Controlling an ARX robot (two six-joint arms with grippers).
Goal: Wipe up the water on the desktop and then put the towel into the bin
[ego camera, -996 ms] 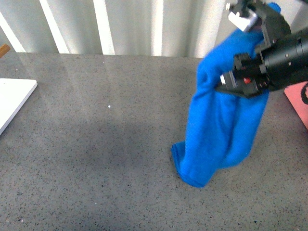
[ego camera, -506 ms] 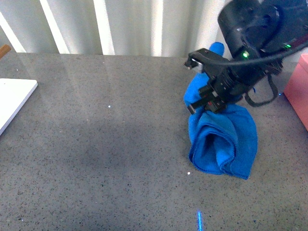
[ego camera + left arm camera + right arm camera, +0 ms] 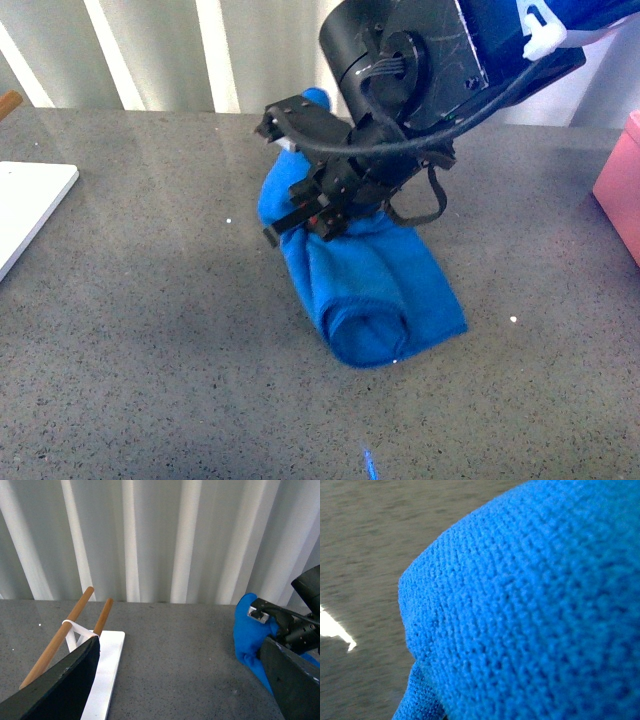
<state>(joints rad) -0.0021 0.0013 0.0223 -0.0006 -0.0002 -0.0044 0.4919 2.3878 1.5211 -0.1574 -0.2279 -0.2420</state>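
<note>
Wiping step, I reckon: right gripper (image 3: 305, 222) clamped on towel (image 3: 385, 295), pressed to desktop (image 3: 150, 330); next needs a firm sweep across it.

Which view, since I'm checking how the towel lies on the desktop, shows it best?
The front view: nearly the whole towel shows, bunched on the desktop, its upper end pinched in the right tool. The left wrist view catches only a blue part beside that tool. The right wrist view is just close-up fabric.
</note>
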